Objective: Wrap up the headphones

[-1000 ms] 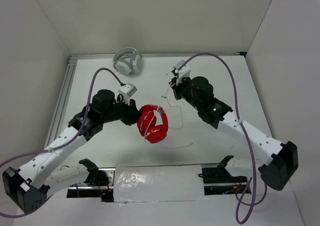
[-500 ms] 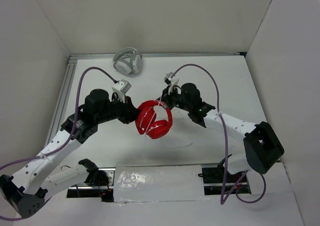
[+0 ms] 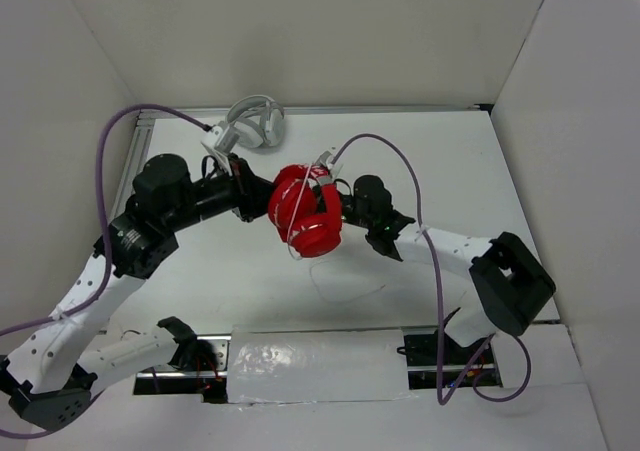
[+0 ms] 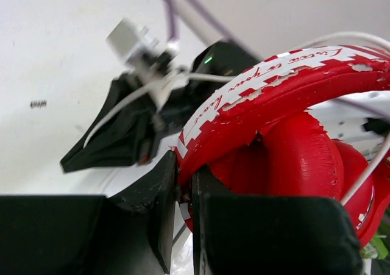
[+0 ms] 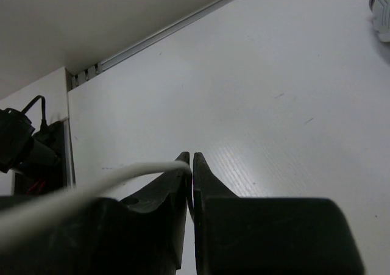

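The headphones (image 3: 305,216) are held off the surface (image 3: 440,171), near its middle. The left pincer (image 4: 184,172) is clamped tight on the headband. The right pincer (image 5: 190,160), just beside the cups, is closed to a sliver on the white cable (image 5: 122,175). Winding looks under way, with slack trailing below. Next, the right arm likely needs to carry the cable round the headphones, keeping it taut.

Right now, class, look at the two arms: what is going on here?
The left gripper has its jaws shut on the headband of the red headphones, holding them mid-table. The right gripper, close beside them, pinches their white cable. Some cable crosses the headphones; a loose loop lies on the table.
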Controlling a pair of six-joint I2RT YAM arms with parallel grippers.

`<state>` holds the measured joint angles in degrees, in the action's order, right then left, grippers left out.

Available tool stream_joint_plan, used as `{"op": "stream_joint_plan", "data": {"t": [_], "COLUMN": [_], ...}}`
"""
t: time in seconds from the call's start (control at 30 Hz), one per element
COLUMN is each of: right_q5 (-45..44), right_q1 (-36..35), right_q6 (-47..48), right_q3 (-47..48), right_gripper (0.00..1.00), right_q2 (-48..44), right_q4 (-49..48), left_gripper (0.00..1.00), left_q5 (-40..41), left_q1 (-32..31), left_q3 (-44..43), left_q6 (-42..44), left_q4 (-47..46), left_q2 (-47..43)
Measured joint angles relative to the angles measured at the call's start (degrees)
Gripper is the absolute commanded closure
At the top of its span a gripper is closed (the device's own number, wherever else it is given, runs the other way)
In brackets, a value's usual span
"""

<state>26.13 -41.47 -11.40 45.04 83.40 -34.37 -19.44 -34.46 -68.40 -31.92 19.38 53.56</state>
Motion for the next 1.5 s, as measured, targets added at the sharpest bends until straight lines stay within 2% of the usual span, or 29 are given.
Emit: {"op": "stream_joint_plan", "data": {"t": [0.27,0.6,0.77,0.87,0.97,1.13,1.27,1.5], "right_q5": [1.2,0.7,-4.7,-10.1,-18.4,-32.8,-41.1,-54.7], "right_q1": [0.0,-2.8,-12.4,-18.4,-24.5,-33.3,-34.9,-36.5], "right_q6": [-2.5,-6.0,-6.8,-7.9,-8.7,-10.8,-12.5,-11.2], "right_q3": [0.0,-4.1,-11.1,-16.0,-18.6,-18.8,-18.2,-7.8], "right_gripper": [0.88,0.93,1.00,1.00,1.00,1.00,1.00,1.00], "right_q2": [8.5,12.0,10.8,6.6,0.5,-9.7,-17.3,-24.2], "right_q4": [-4.8,-9.8,-9.6,-8.6,-5.4,2.7,12.8,32.1], "left_gripper": [1.00,1.00,1.00,1.00,1.00,1.00,1.00,1.00], "left_q5": [3.1,16.1,28.9,37.0,40.5,41.8,42.2,42.9], "left_q1": [0.0,0.0,-0.2,0.4,3.4,12.6,18.1,19.2], "left_q3": [-10.6,-20.8,-23.7,-24.3,-24.2,-21.7,-18.2,-10.2], "left_q6": [-2.1,-4.7,-6.3,-6.8,-7.3,-7.5,-9.5,-14.1], "left_q4": [2.1,6.6,7.6,8.4,10.4,12.1,12.2,12.8], "left_q2": [0.2,3.5,8.0,12.0,15.7,17.2,17.5,21.5]}}
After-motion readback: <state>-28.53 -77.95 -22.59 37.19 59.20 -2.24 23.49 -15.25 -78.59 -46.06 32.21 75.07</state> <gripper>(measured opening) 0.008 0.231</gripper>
